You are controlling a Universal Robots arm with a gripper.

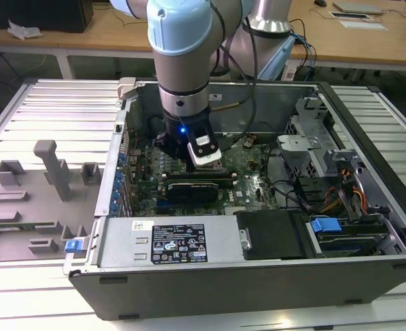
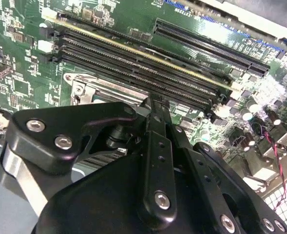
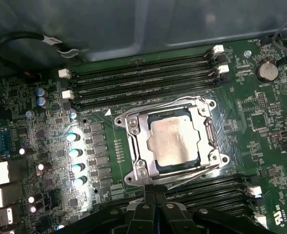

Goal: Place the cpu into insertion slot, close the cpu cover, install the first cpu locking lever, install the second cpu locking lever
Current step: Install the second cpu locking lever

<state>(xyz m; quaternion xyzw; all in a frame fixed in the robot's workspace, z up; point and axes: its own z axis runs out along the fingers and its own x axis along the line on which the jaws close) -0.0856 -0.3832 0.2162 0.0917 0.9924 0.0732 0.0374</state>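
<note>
Above the socket: the gripper [image 3: 150, 197] hangs just beside the cpu cover [image 3: 170, 141], its fingers drawn together.
Either side: long black memory slots [image 3: 143, 80] flank the cover closely.
Case walls: the open computer case [image 1: 271, 276] hems the board in, its top open.
Exterior view's right: drive cage [image 1: 313, 148] and cable bundles [image 1: 340, 193] crowd that end.
Outside: a grey fixture tray [image 1: 37, 200] lies close beside the case.

Light blue cap above a grey cylindrical arm [image 1: 182, 62] segment, with a dark collar, a small blue light and black cables running alongside. Black, angular end effector [image 2: 155, 105] with long linked bars fastened by round silver screws in both wrist views. White-and-black block [image 1: 204, 150] mounted at the wrist.
</note>
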